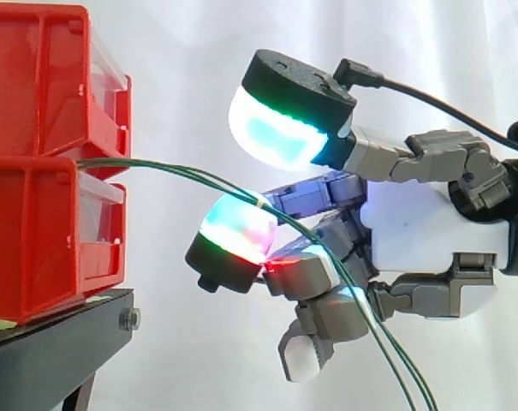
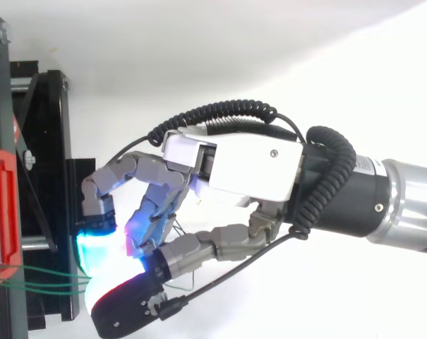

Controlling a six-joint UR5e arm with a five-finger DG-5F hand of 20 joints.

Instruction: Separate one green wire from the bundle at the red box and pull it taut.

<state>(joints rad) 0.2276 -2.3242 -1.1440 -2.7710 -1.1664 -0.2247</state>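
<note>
While green wires (image 1: 190,172) sag slack from red box (image 1: 36,231) at left across hand (image 1: 413,227), none separated, none taut; grip: cannot tell.

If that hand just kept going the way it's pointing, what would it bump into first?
Most likely the stacked red plastic bins, straight ahead of the hand; the top view suggests they line up.
</note>
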